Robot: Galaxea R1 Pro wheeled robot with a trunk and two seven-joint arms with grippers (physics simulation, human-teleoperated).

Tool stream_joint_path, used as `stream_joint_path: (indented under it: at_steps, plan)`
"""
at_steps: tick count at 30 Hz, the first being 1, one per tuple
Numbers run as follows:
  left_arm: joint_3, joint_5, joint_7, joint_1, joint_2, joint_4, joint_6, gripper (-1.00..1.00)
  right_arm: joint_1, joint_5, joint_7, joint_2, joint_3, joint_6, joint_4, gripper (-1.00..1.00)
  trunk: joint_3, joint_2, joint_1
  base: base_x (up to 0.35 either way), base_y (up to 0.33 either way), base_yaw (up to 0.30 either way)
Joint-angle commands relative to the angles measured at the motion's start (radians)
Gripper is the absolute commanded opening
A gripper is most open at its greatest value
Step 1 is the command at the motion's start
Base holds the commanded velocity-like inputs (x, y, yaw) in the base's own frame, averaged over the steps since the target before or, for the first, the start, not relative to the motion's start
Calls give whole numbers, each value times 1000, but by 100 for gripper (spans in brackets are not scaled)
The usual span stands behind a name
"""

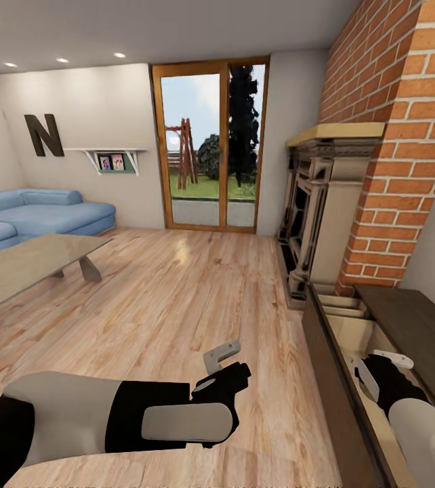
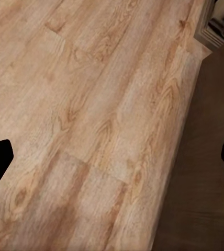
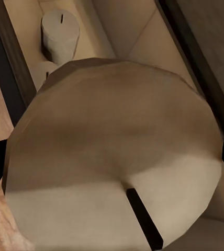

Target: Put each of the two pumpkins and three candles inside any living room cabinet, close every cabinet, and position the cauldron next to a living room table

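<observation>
The right gripper point(image 1: 380, 369) hangs inside the open drawer of the long, low dark-brown wood cabinet point(image 1: 333, 379) at the near right, and in the right wrist view its fingers are closed around a short, stubby beige-tan candle point(image 3: 112, 157), whose flat round top with a dark wick fills the space between them. The candle stands with its axis along the fingers, pointing down into the light tan divided interior, so the coming move looks like a short lowering and a release. Further along the same compartment stand two more beige candles point(image 3: 60, 32), close together by the drawer's front wall.

The left gripper point(image 1: 225, 369) is spread wide and holds nothing, hovering over the pale, knotted plank floor point(image 2: 91, 104) just left of the cabinet front; the right arm is plainly the one placed for this job.

Beyond the cabinet rise a carved stone fireplace point(image 1: 319, 203) and a red brick chimney wall point(image 1: 394, 135). The glossy grey stone-like coffee table point(image 1: 28, 261) sits well apart at far left.
</observation>
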Motion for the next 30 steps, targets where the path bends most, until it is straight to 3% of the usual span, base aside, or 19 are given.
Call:
stream_joint_path:
  at_steps: [1,13,30]
  plan:
    - [-2,3,0,-1,0,-1,-4,100,-1,4,0,1,-3,6,-2,-100,-4,-8,4,0,0,0]
    - [-2,3,0,-1,2,-1,-4,100,-1,4,-1,0,-3,5,-3,-100,-7,-15,8,0,-2,0]
    - [-2,3,-1,-1,1,-1,-4,100,-1,5,0,1,-2,5,-2,-100,-7,-15,8,6,-119,0]
